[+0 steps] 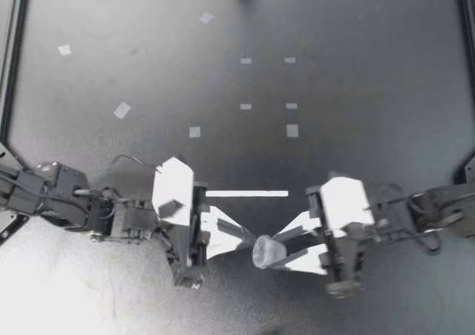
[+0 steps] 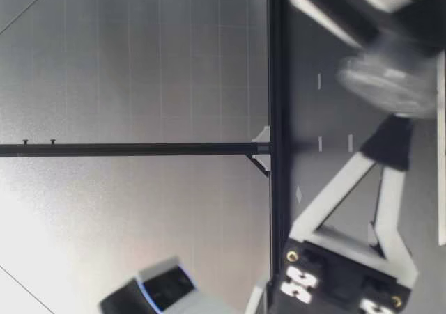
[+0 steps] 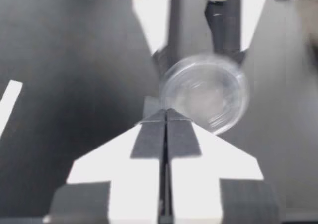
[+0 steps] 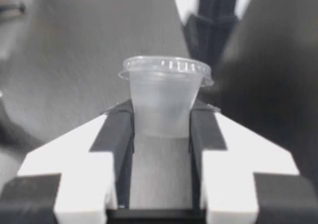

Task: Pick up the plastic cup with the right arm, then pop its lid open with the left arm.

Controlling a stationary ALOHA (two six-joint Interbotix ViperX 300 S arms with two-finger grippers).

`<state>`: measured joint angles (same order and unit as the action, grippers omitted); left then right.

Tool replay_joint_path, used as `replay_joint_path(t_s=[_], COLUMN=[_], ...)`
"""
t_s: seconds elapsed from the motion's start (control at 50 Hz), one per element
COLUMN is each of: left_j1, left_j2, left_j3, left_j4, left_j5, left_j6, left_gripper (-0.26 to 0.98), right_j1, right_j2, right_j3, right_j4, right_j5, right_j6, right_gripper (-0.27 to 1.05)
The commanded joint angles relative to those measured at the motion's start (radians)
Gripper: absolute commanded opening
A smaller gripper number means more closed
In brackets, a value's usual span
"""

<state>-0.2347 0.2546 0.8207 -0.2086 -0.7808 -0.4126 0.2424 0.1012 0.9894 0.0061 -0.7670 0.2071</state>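
A small clear plastic cup with a lid [image 1: 266, 251] lies on its side between the fingers of my right gripper [image 1: 276, 252], just above the black table. In the right wrist view both pads press the cup [image 4: 161, 102] from two sides, its lidded end pointing away from the wrist. My left gripper [image 1: 251, 240] is shut with nothing in it, its tips just short of the lid. In the left wrist view the round lid [image 3: 203, 100] sits just ahead of the shut fingertips [image 3: 166, 115], with the right gripper's fingers beyond. The low view shows the cup [image 2: 390, 77] blurred above my left gripper [image 2: 394, 147].
A thin white strip [image 1: 246, 194] lies on the table just behind the two grippers. Several small tape marks [image 1: 292, 130] dot the middle and far left of the black table [image 1: 356, 90]. A black frame edges the table.
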Motion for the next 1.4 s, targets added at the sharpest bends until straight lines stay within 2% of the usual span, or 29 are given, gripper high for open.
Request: replay_joint_path(t_s=[0.0,0.06,0.16,0.34,0.48,0.62,0.74,0.82,1.06,1.38], left_j1=[-0.006,-0.023,-0.049,-0.060,-0.060,-0.060,-0.060,-0.060,-0.066,-0.072], left_j2=[-0.031,-0.034,-0.031,-0.040,-0.052,-0.106,-0.143,-0.149,-0.150,-0.155], left_j3=[0.026,0.064,0.098,0.074,0.048,0.066,0.084,0.080,0.040,0.029], left_j4=[-0.083,-0.155,-0.218,-0.210,-0.156,-0.144,-0.143,-0.144,-0.135,-0.109], left_j5=[-0.077,-0.150,-0.261,-0.316,-0.336,-0.370,-0.390,-0.383,-0.339,-0.339], left_j6=[-0.087,-0.176,-0.302,-0.522,-0.597,-0.683,-0.724,-0.742,-0.759,-0.795], left_gripper=[-0.07,-0.07,-0.07,-0.06,0.04,0.30,0.62,0.76,0.74,0.74], right_j1=[-0.006,-0.006,-0.006,-0.006,-0.006,-0.006,-0.008,-0.012,-0.054,-0.094], right_j2=[-0.067,-0.086,-0.089,-0.031,0.035,0.074,0.071,0.063,0.080,0.152], right_j3=[0.031,0.067,0.118,0.149,0.127,0.101,0.095,0.091,0.029,0.006], right_j4=[0.006,0.008,0.008,0.009,0.009,0.008,0.006,0.008,0.003,0.003], right_j5=[-0.126,-0.230,-0.416,-0.660,-0.735,-0.736,-0.736,-0.732,-0.635,-0.588], right_j6=[-0.046,-0.083,-0.133,-0.186,-0.193,-0.193,-0.209,-0.247,-0.296,-0.287], right_gripper=[0.28,0.28,0.28,0.28,0.28,0.28,0.28,0.28,0.28,0.28])
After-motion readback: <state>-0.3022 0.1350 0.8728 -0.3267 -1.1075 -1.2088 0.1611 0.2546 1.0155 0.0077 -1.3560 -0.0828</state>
